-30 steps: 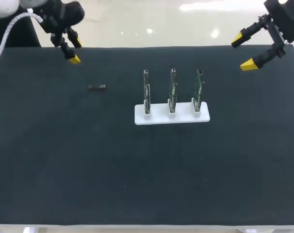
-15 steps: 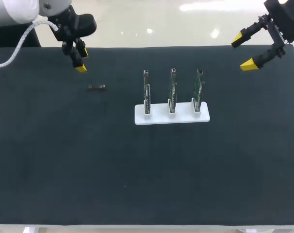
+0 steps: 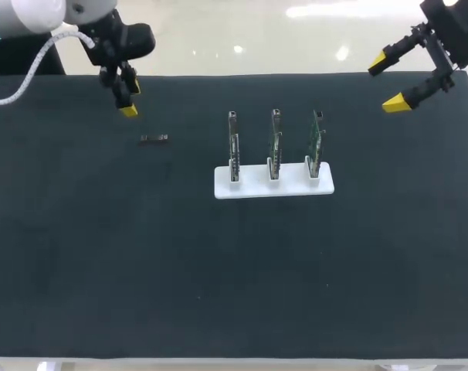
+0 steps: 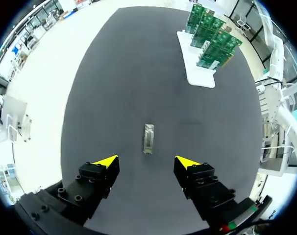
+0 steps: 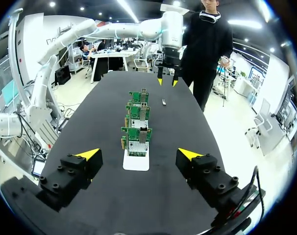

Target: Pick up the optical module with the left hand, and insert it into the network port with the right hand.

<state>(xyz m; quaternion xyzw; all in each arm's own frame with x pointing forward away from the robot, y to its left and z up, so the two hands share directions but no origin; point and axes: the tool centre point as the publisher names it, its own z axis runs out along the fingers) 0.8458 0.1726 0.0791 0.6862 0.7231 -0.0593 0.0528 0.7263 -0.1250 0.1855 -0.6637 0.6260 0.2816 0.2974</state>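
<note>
Optical module (image 4: 148, 138) untouched, just ahead of left gripper (image 4: 147, 161), spread wide, empty.

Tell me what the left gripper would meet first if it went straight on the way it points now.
Probably the optical module, lying on the table just ahead of the open left gripper; depth is unclear.

Optical module (image 3: 154, 138) lying flat, well apart from upright port boards (image 3: 274, 147).

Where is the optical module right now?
The optical module lies flat on the left half of the table, left of the white stand; in the left wrist view it is just ahead of the left gripper.
</note>
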